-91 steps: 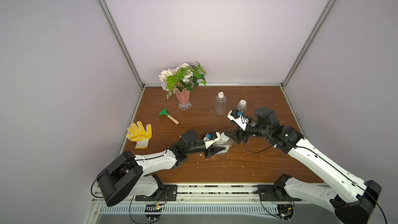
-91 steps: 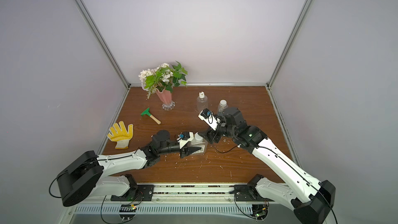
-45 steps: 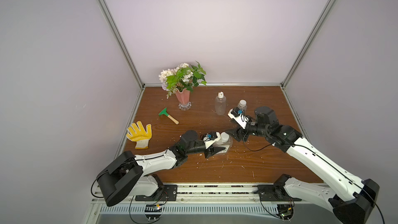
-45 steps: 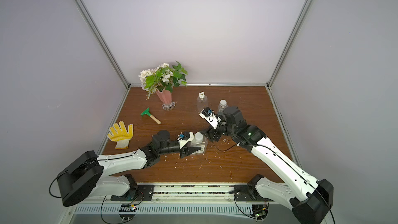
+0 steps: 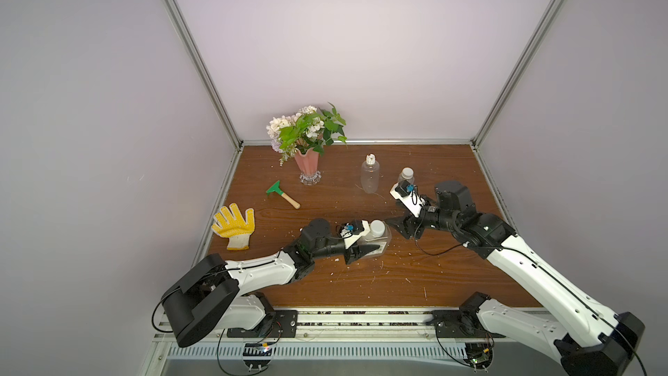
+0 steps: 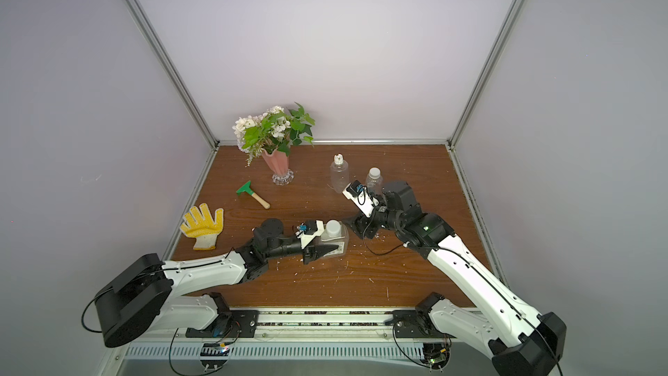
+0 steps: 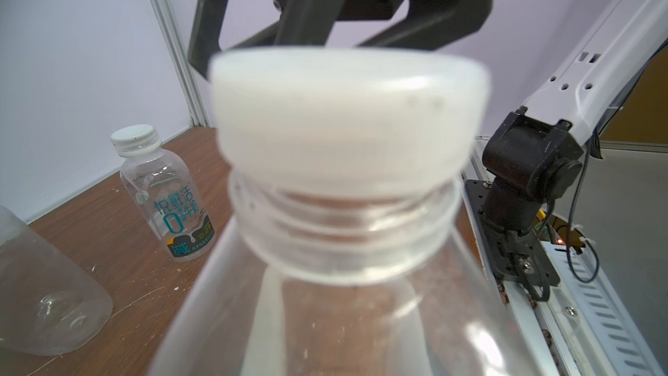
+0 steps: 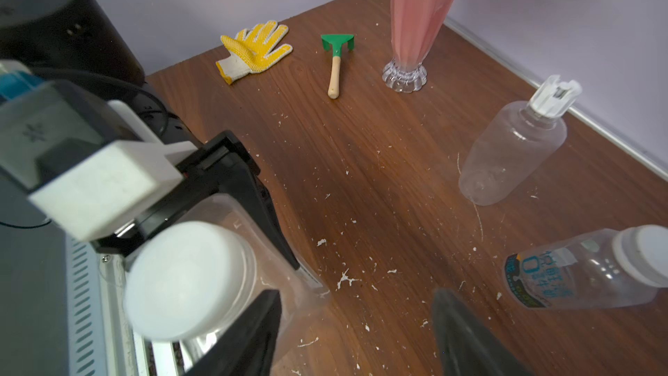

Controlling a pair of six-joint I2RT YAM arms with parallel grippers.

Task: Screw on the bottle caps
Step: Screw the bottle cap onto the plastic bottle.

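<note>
Nearest you, just short of the middle of the worktop (image 5: 325, 283), your left jaws are clamped on the body of the square bottle (image 5: 377, 244). One dark finger (image 5: 363, 248) lies across its near face. The bottle is clear plastic with squared shoulders, cap end up, and a white label shows on its side in a top view. Its wide cap (image 7: 343, 121) is white and flat-topped. In the left wrist view it sits on the neck with clear thread rings showing under its rim.

At 3 o'clock of that cap your right jaws stand open, close beside the bottle. In the right wrist view bare worktop and a corner of the square bottle show between the two fingers (image 8: 249, 338). You cannot tell whether one touches the bottle.

At 9 o'clock of the bottle a yellow glove (image 5: 233, 226) lies flat. At 10 o'clock lies a green hand rake (image 5: 283, 195). At 12 o'clock stands the rounded bottle (image 5: 369, 180), clear, wearing a narrow ribbed nozzle cap (image 5: 369, 159). Just beside it, at 1 o'clock, is the slim bottle (image 7: 166, 193), with teal lettering, a dark base band and a flat white lid (image 7: 135, 137). Farthest, at 11 o'clock, stands a pink flower vase (image 5: 307, 166).
</note>
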